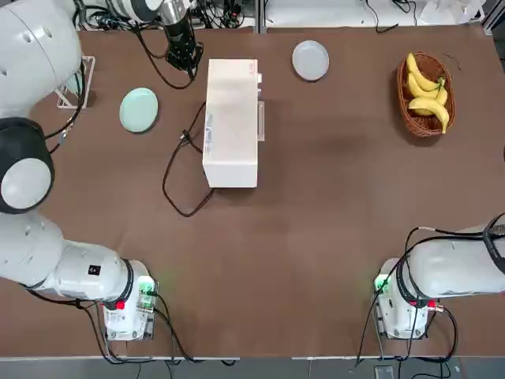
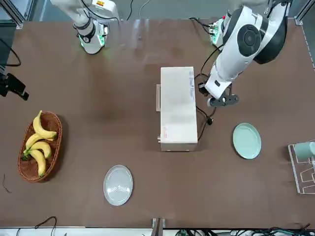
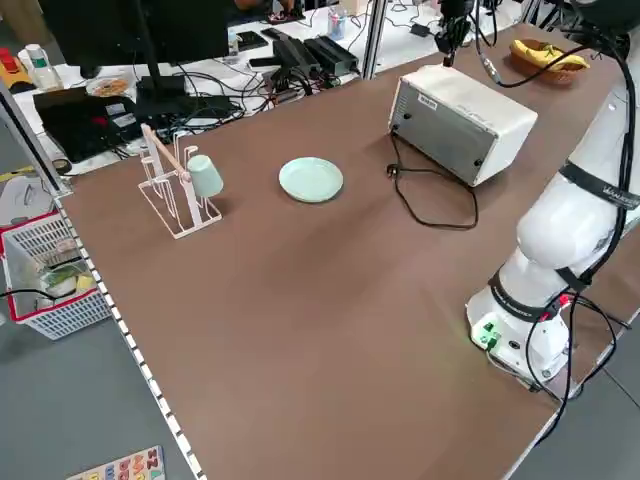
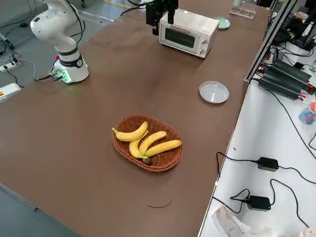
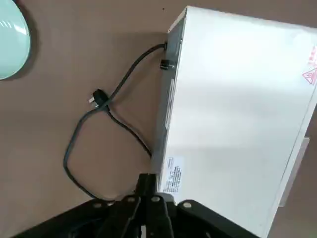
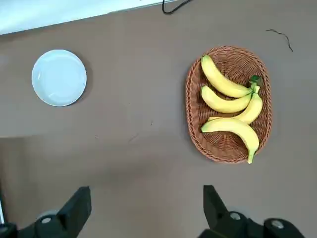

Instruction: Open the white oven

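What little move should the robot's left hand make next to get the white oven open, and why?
Probably swing the left hand across the white oven to the door handle. That hand hangs shut by the oven's back corner, on the cord side, while the door faces the other way and looks closed. The right hand is open, away from the oven.
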Robot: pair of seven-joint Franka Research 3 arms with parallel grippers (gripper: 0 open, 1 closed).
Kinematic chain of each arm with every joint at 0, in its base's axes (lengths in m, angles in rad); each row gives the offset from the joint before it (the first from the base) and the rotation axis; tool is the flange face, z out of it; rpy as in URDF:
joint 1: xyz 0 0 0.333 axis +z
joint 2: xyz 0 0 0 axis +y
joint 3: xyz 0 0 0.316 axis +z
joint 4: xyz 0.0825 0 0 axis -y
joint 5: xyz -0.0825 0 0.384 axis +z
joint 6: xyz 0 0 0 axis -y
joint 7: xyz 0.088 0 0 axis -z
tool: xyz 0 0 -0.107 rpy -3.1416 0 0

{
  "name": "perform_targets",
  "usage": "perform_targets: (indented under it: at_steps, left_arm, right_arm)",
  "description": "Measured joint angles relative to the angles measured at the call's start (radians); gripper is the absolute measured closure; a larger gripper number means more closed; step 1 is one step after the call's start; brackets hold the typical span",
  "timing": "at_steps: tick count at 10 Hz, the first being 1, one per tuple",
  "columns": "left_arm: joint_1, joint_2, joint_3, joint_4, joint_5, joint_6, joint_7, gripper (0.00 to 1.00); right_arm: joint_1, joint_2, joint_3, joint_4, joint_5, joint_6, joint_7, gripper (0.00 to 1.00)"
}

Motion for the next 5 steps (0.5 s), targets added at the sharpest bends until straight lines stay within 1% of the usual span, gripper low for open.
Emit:
perform_targets:
  at_steps: [5]
  left_arm:
    - [-0.012, 0.019, -0.011, -0.012, 0.0, 0.041, -0.036, 0.99]
  right_arm:
    - [-0.016, 0.0, 0.0, 0.0, 0.0, 0.0, -0.002, 0.0]
